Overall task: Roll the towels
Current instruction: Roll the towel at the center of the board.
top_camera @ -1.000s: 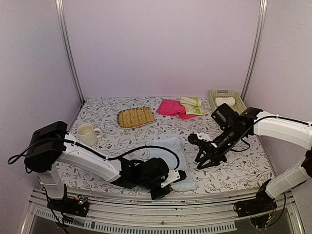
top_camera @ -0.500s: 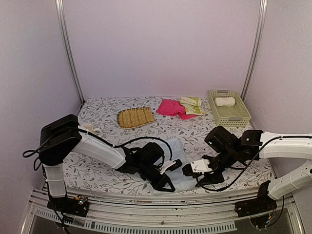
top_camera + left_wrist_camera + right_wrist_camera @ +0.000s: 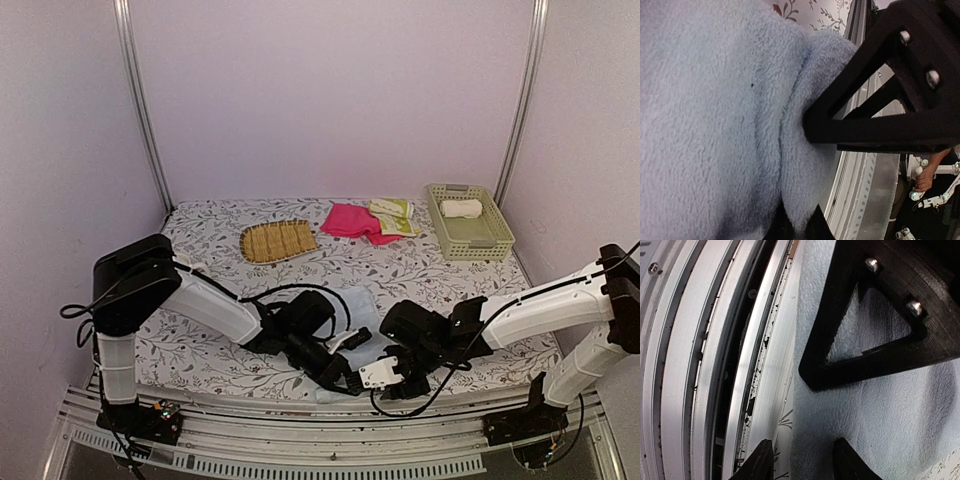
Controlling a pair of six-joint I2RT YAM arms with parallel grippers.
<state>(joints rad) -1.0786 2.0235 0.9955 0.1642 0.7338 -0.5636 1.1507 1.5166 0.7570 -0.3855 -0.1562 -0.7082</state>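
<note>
The light blue towel (image 3: 358, 312) lies near the table's front edge, with its near edge bunched up. My left gripper (image 3: 343, 377) is shut on a fold of that edge, and in the left wrist view the light blue towel (image 3: 715, 125) fills the frame's left half, pinched in my left gripper (image 3: 796, 229). My right gripper (image 3: 388, 374) sits close beside it, open. In the right wrist view my right gripper (image 3: 802, 460) straddles the light blue towel's (image 3: 880, 415) near border. A pink towel (image 3: 350, 221) and a pale yellow-green towel (image 3: 392, 215) lie at the back. A cream towel (image 3: 462, 208) lies rolled in the basket.
A pale green lattice basket (image 3: 482, 243) stands at the back right and a tan slatted mat (image 3: 278, 241) at the back middle. The metal front rail (image 3: 700, 365) runs right next to both grippers. My left arm (image 3: 215, 305) crosses the table's left half.
My right arm swung from the table's right middle down to the front edge, beside the left gripper, and opened a little. The left gripper stayed in place at the towel's edge.
</note>
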